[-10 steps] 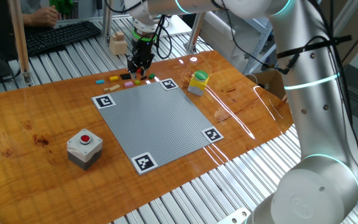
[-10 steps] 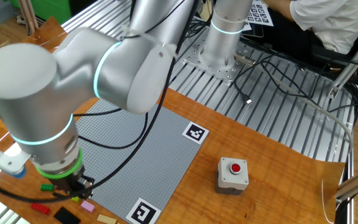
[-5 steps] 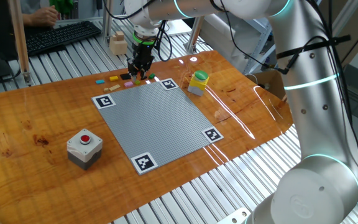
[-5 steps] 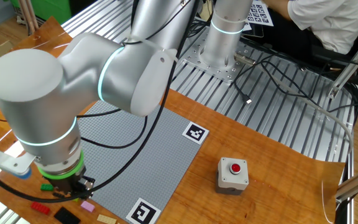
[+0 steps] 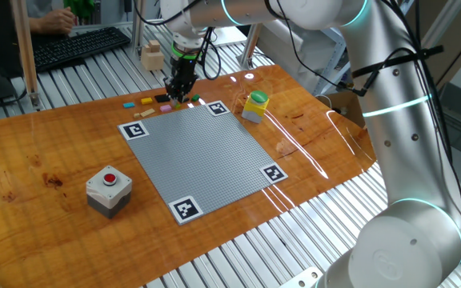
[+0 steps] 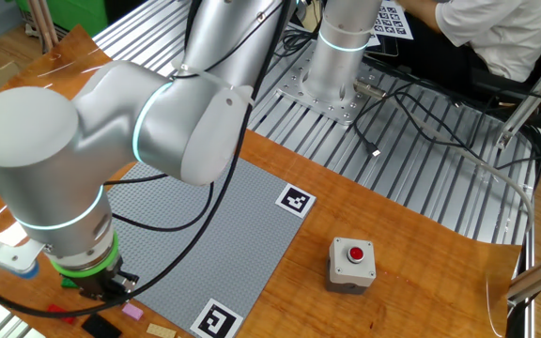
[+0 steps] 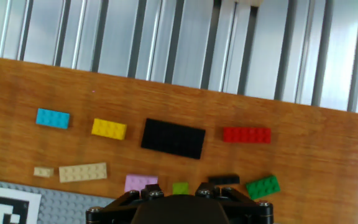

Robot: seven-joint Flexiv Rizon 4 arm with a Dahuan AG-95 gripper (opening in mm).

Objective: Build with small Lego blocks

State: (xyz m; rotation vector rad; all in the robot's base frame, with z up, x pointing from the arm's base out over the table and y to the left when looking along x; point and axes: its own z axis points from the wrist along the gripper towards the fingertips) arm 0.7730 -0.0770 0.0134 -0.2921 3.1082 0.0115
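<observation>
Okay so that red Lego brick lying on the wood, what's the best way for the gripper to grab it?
Come straight down on the red brick and pinch across its two long sides. It lies flat, studs up, long and narrow, with bare wood around it; the black plate and green brick sit clear of those sides, so the fingers should fit.

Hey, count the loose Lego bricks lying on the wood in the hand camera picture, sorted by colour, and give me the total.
blue brick: 1
yellow brick: 1
black bricks: 2
red brick: 1
tan bricks: 2
pink brick: 1
yellow-green brick: 1
green brick: 1
Total: 10
</observation>
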